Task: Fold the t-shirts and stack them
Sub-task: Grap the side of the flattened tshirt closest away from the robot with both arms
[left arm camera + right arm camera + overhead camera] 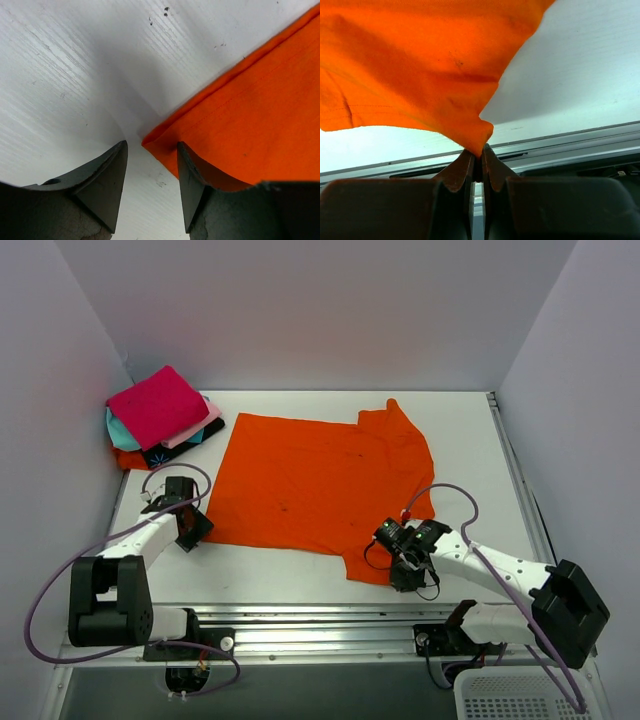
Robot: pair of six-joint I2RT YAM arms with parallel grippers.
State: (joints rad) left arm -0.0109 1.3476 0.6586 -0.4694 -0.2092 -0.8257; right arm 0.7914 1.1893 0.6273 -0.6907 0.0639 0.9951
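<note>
The right gripper (476, 156) is pinched shut on a tip of the orange shirt (410, 65), and the cloth rises from between its fingers (457, 172) in a small peak. In the top view this is the corner of the near sleeve, close to the near edge of the table (470, 440). The left gripper (150, 150) stands open and holds nothing. The shirt's near hem corner lies flat in the gap, with one finger over bare table and the other over cloth. The shirt is spread flat across the middle of the table with its long axis running left to right (a little skewed), hem to the left and shoulders and both sleeves to the right. In the far left corner, apart from it, sits a stack (165, 430) of folded shirts: magenta shirt (158, 405) on top, teal, pink, black and orange edges showing beneath. The black one bears a pale blue print too small to read.
</note>
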